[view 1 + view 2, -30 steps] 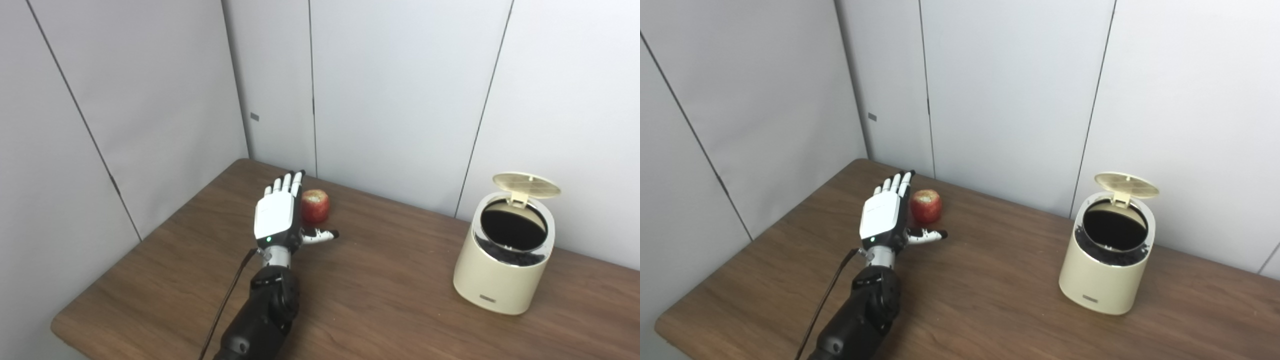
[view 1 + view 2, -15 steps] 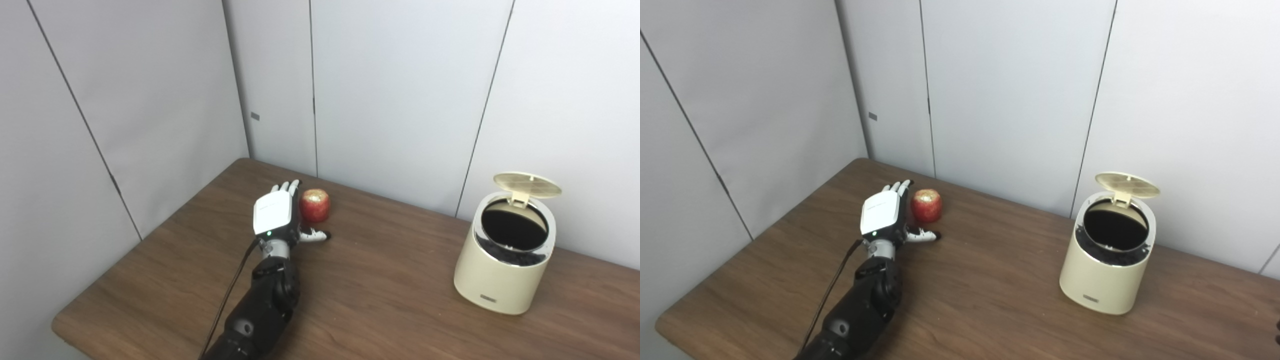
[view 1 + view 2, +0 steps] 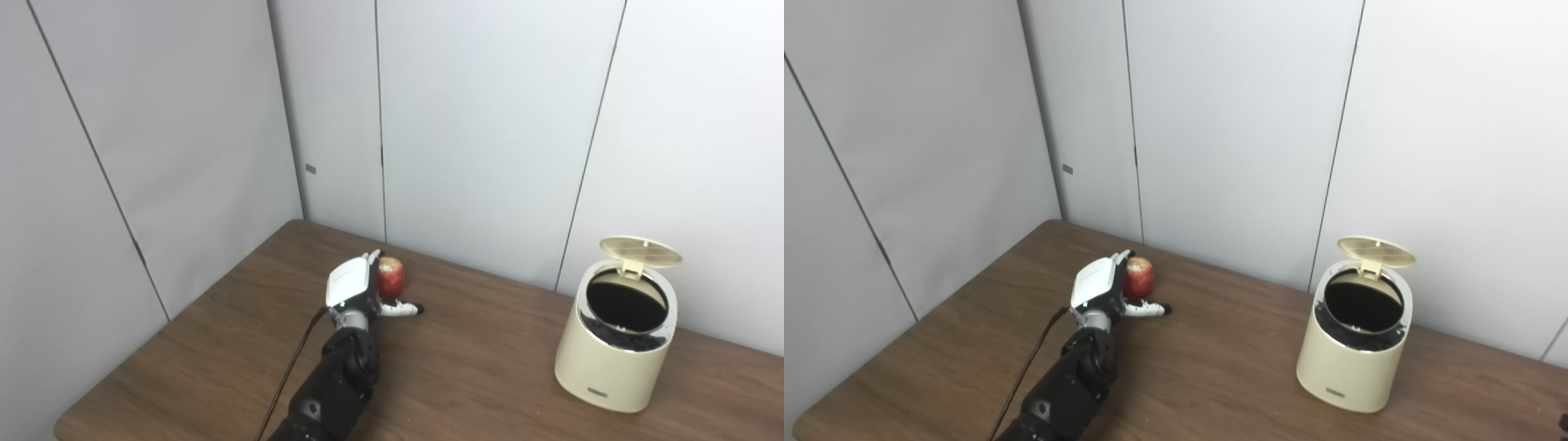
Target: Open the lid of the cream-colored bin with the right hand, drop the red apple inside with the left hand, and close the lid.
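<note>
Bin (image 3: 614, 358) at frame right standing with lid (image 3: 640, 251) raised; left hand (image 3: 354, 286) at centre-left cupping apple (image 3: 392, 275) on bench (image 3: 490, 367), fingers (image 3: 371, 255) spread, not gripping; drop and closing remaining.

Bare table (image 3: 478, 361) between apple (image 3: 392, 277) and bin (image 3: 615, 358) (lid (image 3: 640, 252) seemingly up).

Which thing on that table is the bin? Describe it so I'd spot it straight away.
Look at the brown wooden table, then at its right side near the grey wall. The bin stands there, a cream-colored round tub with a dark inside. Its lid is flipped up at the back, unlike the small red apple far to its left.
</note>
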`<state>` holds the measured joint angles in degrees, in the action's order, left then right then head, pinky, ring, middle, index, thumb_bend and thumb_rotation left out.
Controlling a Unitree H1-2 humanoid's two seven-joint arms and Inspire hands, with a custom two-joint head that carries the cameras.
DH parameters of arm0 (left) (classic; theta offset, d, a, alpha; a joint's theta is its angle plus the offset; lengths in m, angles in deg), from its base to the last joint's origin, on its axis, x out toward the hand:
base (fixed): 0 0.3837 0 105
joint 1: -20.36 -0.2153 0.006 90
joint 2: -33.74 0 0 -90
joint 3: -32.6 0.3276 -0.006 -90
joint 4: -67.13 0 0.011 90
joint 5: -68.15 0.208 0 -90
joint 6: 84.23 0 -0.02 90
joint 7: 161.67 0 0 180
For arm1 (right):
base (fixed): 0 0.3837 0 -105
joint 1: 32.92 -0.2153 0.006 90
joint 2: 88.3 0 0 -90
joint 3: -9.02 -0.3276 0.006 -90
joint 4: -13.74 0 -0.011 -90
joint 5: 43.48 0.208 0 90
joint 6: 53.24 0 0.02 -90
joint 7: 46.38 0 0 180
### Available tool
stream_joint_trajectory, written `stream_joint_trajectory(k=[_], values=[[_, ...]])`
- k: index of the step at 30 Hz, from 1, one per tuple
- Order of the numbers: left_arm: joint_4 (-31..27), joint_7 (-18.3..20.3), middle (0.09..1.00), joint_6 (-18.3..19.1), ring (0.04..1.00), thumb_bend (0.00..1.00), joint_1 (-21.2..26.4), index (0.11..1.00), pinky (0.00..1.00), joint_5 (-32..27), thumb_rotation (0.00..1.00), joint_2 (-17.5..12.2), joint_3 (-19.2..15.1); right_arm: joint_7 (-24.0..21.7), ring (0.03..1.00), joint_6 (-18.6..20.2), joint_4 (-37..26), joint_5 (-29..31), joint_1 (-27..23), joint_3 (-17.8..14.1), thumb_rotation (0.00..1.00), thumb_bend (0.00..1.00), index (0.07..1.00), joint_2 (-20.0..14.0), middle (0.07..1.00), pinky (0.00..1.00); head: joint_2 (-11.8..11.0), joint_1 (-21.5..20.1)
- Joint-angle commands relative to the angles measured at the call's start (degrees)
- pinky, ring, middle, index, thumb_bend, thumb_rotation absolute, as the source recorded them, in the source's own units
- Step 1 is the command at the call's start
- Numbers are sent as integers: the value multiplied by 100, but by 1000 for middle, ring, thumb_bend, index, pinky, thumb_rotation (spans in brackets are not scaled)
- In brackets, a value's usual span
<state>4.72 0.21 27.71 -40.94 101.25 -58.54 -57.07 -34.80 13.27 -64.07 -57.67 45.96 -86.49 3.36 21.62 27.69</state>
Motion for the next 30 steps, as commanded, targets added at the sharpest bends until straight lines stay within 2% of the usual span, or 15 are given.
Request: stream_joint_trajectory(k=[1, 4, 8, 12, 13, 15, 17, 18, 19, 20, 22, 23, 26, 27, 30], values=[[-87, -150, 964, -66, 963, 1000, 385, 949, 926, -101, 296, -82, -104, 80, 580, -105, 250, -84, 203, 30, 904, 796, 606, 48, 634, 381, -12, -7], [-12, -277, 946, -119, 935, 1000, 496, 927, 886, -122, 283, -87, -88, 68, 582, -117, 238, -73, 198, 36, 903, 786, 607, 54, 635, 379, -20, -17], [83, -462, 928, -149, 909, 1000, 561, 916, 838, 33, 298, -136, 105, 79, 587, -96, 215, -121, 200, 52, 908, 783, 607, 67, 638, 380, -36, -53], [291, -828, 852, -192, 814, 992, 621, 856, 694, 163, 259, -119, 263, 85, 591, -110, 206, -139, 202, 58, 902, 762, 608, 74, 641, 379, -31, -80], [321, -880, 804, -175, 756, 952, 634, 819, 623, 174, 234, -114, 283, 84, 590, -101, 194, -145, 205, 59, 900, 756, 608, 76, 641, 379, -31, -80], [393, -1011, 756, -90, 709, 892, 665, 767, 577, 309, 197, -149, 388, 87, 591, -104, 180, -168, 208, 65, 900, 749, 609, 83, 642, 378, -19, -106], [486, -1151, 636, -81, 589, 818, 698, 645, 470, 432, 62, -197, 486, 77, 595, -69, 140, -170, 222, 69, 898, 743, 611, 92, 644, 381, -10, -113], [512, -1187, 530, -73, 460, 671, 706, 587, 360, 491, 31, -223, 536, 76, 596, -58, 124, -173, 228, 69, 897, 740, 610, 95, 644, 383, -2, -116], [520, -1173, 476, -38, 394, 595, 711, 558, 304, 535, 16, -244, 580, 81, 597, -66, 131, -175, 230, 69, 897, 737, 609, 95, 645, 384, -2, -116], [507, -1132, 432, 13, 319, 547, 709, 536, 241, 562, 6, -262, 613, 85, 601, -70, 133, -174, 231, 66, 898, 732, 610, 98, 646, 389, 4, -119], [431, -952, 462, 197, 256, 529, 694, 499, 192, 607, 1, -289, 670, 86, 602, -69, 133, -154, 233, 57, 896, 730, 610, 110, 647, 392, 16, -128], [376, -745, 453, 338, 235, 523, 686, 497, 172, 694, 0, -297, 682, 78, 603, -49, 111, -140, 238, 53, 891, 723, 612, 119, 648, 394, 30, -130], [279, -1, 410, 498, 238, 516, 647, 510, 172, 1251, 0, -329, 668, 70, 602, -62, 97, -111, 242, 49, 882, 705, 615, 130, 646, 394, 45, -136], [237, 269, 449, 498, 252, 519, 620, 500, 181, 1496, 0, -343, 656, 65, 601, -67, 94, -99, 244, 49, 878, 693, 615, 133, 646, 396, 50, -142], [96, 944, 474, 498, 289, 521, 532, 495, 206, 1999, 0, -281, 428, 46, 606, -47, 67, -73, 250, 50, 878, 682, 620, 141, 652, 404, 73, -170]])
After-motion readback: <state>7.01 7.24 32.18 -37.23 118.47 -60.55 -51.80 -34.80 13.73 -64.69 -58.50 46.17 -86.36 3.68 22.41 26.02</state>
